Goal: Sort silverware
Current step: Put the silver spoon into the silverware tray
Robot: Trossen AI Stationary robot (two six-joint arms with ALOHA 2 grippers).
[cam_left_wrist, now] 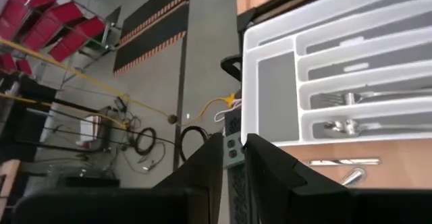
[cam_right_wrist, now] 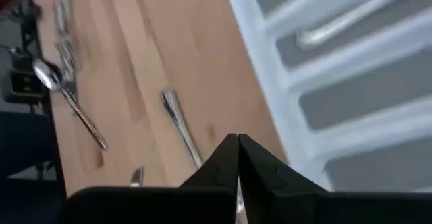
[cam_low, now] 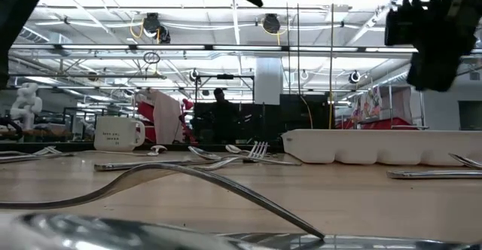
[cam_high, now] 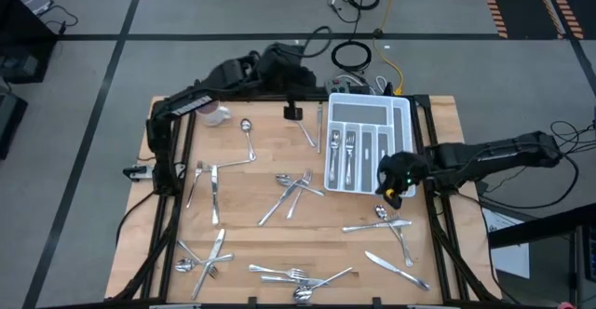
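Wooden table (cam_high: 279,225), silverware (cam_high: 296,190) scattered.
Right gripper (cam_high: 393,190), pinched closed and empty beside tray (cam_high: 402,123), looks finished dropping; left gripper (cam_high: 293,112) waits, narrowly parted.

Dark jointed arms, tapered black claws

One white tray (cam_high: 402,123) lies just beside the right claw (cam_high: 392,190), holding two pieces of silverware (cam_high: 350,151). About twenty more pieces lie loose on the table (cam_high: 270,123). One white mug (cam_high: 216,114) sits well apart from that claw.
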